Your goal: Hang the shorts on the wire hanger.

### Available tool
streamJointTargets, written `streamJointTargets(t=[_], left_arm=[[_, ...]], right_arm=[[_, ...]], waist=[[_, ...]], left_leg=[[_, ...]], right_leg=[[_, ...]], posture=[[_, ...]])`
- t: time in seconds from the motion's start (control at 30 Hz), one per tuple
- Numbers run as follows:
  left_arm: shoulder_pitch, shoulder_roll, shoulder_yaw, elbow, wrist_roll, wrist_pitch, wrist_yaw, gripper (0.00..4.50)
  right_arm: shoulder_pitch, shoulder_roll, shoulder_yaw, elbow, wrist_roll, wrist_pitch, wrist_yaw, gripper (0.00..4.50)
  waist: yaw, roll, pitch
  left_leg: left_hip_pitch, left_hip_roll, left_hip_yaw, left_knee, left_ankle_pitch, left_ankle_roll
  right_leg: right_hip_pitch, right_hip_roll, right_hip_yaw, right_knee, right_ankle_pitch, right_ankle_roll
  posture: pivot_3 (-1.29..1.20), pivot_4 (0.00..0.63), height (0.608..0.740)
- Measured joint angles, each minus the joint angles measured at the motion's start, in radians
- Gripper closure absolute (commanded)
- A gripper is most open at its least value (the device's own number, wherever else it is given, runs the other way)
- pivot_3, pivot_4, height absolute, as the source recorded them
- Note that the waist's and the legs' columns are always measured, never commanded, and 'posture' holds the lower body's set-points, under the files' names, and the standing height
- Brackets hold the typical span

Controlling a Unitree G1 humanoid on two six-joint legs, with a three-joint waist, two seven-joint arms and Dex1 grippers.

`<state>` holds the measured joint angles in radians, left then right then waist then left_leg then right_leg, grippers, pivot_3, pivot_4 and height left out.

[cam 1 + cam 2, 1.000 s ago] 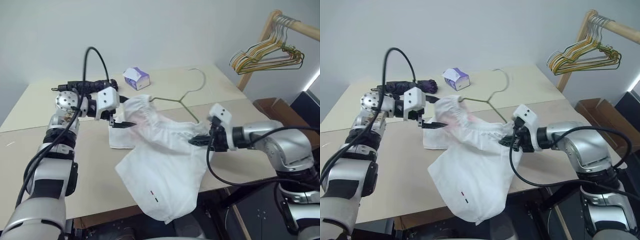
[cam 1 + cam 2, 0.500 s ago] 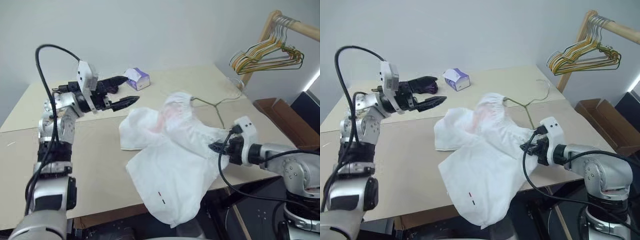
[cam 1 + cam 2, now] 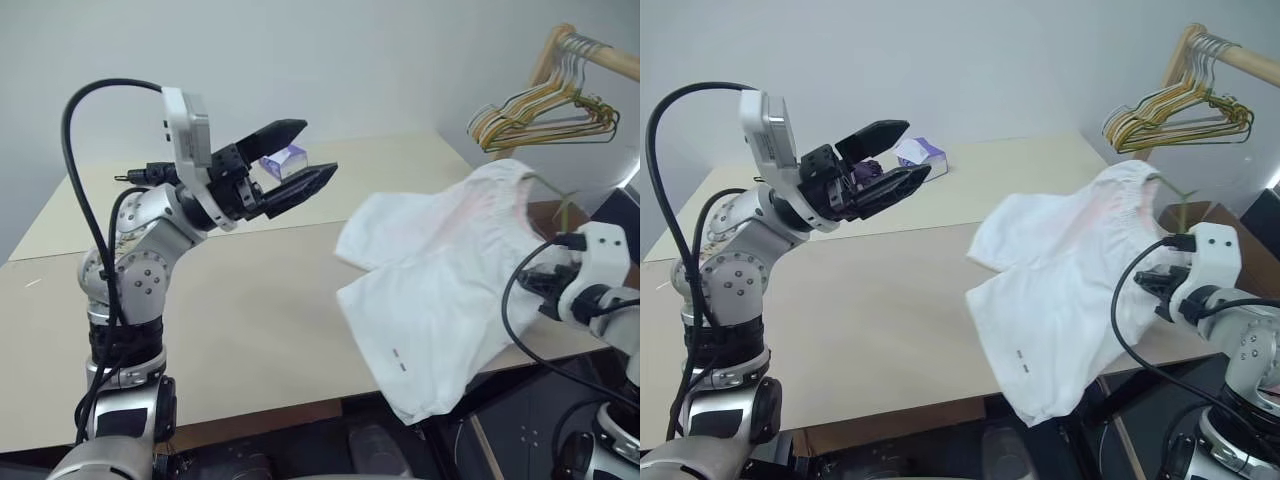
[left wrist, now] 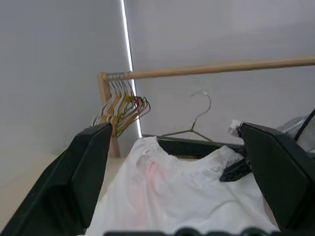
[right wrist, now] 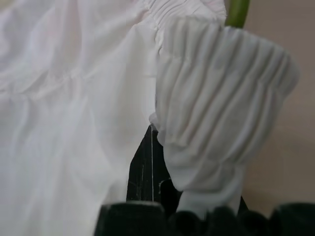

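Two arms work over a wide beige table [image 3: 200, 300], the landmark here. Largest on it, the white shorts [image 3: 440, 290] drape over the table's right edge, waistband raised, one leg hanging past the front. The wire hanger [image 4: 189, 129] is threaded in the waistband, its hook poking up above the cloth at the table's far right corner, near a wooden rack [image 3: 560, 45] of coloured hangers. The left gripper [image 3: 295, 165] hovers high above the table's left half, fingers spread wide and empty. The right gripper [image 3: 1155, 285], off the table's right edge, has its fingers pressed together, pinching the shorts' elastic waistband. The step in hand looks like carrying the hung shorts. Next likely calls for lifting clear and steadying the hook.
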<state>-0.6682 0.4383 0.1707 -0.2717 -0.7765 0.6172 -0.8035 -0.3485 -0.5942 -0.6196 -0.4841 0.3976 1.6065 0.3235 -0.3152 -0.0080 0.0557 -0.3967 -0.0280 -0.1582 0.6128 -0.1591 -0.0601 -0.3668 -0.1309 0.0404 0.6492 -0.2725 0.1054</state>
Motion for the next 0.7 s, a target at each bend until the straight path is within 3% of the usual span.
streamJointTargets(t=[0.3,0.7], left_arm=[[-0.065,-0.004,0.024,0.032,-0.138,0.078,0.029,0.01],[-0.085,0.012,0.039,0.052,-0.199,0.105,0.036,0.01]], right_arm=[[-0.234,-0.036,-0.168,0.206,-0.127,0.0,-0.206,4.5],[-0.439,-0.026,-0.245,0.359,-0.28,0.0,-0.388,4.5]], waist=[[-0.008,0.002,-0.001],[-0.003,0.003,-0.001]], left_leg=[[0.0,0.0,0.003,0.0,0.0,0.0],[0.0,0.0,0.003,0.0,0.0,0.0]], right_leg=[[0.0,0.0,0.001,-0.001,0.0,-0.001],[0.0,0.0,0.001,-0.002,0.0,-0.001]], posture=[[-0.32,0.0,0.74],[-0.32,0.0,0.74]])
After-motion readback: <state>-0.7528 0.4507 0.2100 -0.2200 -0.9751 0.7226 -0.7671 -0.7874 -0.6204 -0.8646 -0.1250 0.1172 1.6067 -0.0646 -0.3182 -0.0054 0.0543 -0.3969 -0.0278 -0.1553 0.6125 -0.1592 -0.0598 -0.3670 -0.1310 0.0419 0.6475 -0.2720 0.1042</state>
